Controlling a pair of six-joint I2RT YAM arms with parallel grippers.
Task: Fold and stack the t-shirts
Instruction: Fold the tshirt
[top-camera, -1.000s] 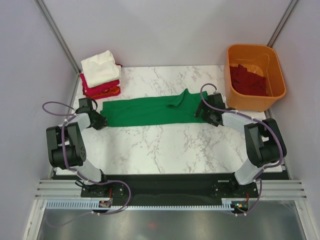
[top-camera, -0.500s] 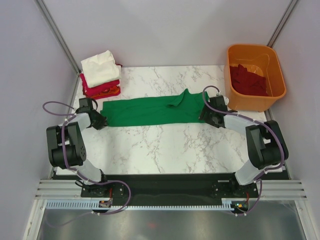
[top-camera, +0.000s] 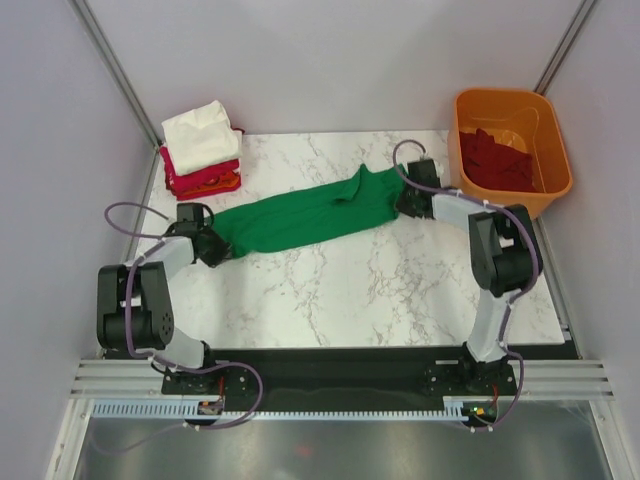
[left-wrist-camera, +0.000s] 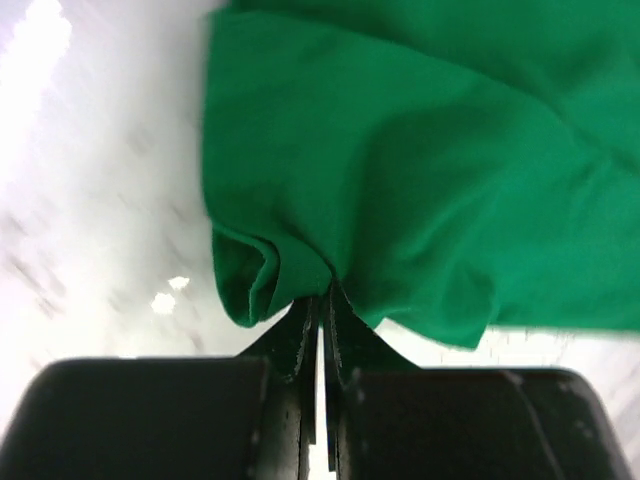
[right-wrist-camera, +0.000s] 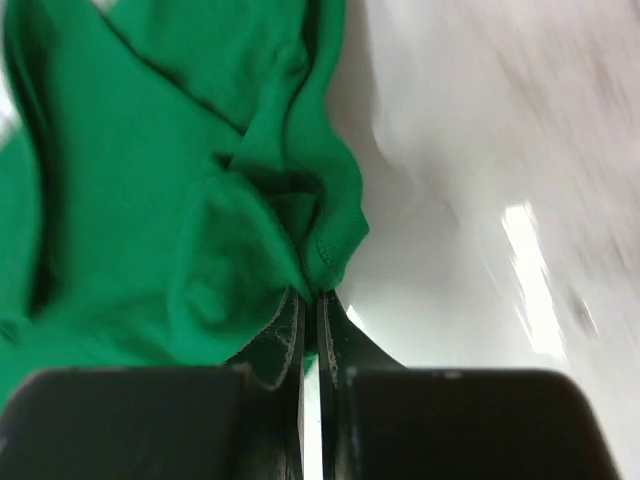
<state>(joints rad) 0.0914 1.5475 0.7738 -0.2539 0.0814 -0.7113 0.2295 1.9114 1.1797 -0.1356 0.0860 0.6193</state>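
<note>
A bright green t-shirt (top-camera: 300, 215) stretches in a long folded band across the marble table, slanting from lower left up to upper right. My left gripper (top-camera: 212, 246) is shut on its left end, and the left wrist view shows green cloth (left-wrist-camera: 400, 170) bunched at the fingertips (left-wrist-camera: 322, 297). My right gripper (top-camera: 405, 200) is shut on the right end, where the hem (right-wrist-camera: 335, 240) puckers between the closed jaws. A stack of folded t-shirts (top-camera: 201, 150), cream-white on top of red and orange, sits at the back left corner. Dark maroon t-shirts (top-camera: 495, 160) lie in the tub.
An orange plastic tub (top-camera: 512, 108) stands at the back right corner, close to my right arm. White marble table surface (top-camera: 350, 290) lies in front of the green shirt. Grey walls and slanted frame posts close in the sides.
My right gripper closed on the shirt's right end and moved back. The left gripper shifted slightly right and forward. The flat green band now hangs taut and slanted between them.
</note>
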